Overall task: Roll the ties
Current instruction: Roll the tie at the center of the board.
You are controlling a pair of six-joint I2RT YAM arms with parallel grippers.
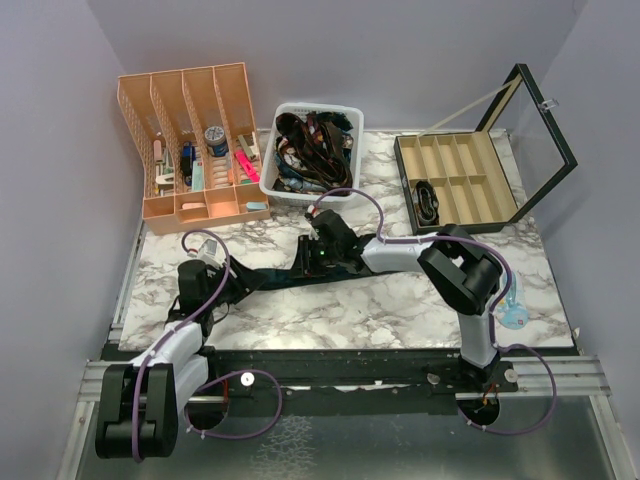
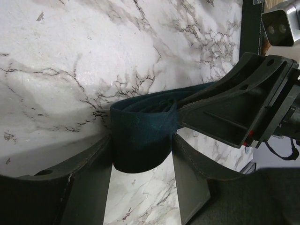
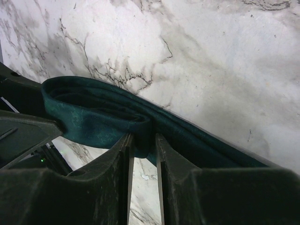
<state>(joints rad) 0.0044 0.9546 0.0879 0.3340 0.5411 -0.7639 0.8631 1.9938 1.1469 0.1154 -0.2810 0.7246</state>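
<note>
Dark teal tie (image 1: 272, 276) lies low across the left-centre of the marble table (image 1: 400, 305), strung between both arms. Fingers of the left gripper (image 2: 142, 138) stand about half apart, bracketing a looped fold, with fabric touching both inner faces. Fingers of the right gripper (image 3: 143, 136) are nearly together, pinching layered fabric edge-on. Bare marble toward the near edge and to the right; white basket (image 1: 345, 112) close behind

Left arm (image 1: 180, 345) and right arm (image 1: 395, 255) both stretch low and inward, the left gripper (image 2: 140, 140) clasping the tie (image 3: 93, 112) in a fairly wide hold, the right gripper (image 3: 143, 137) pinching it between nearly touching fingers.
</note>
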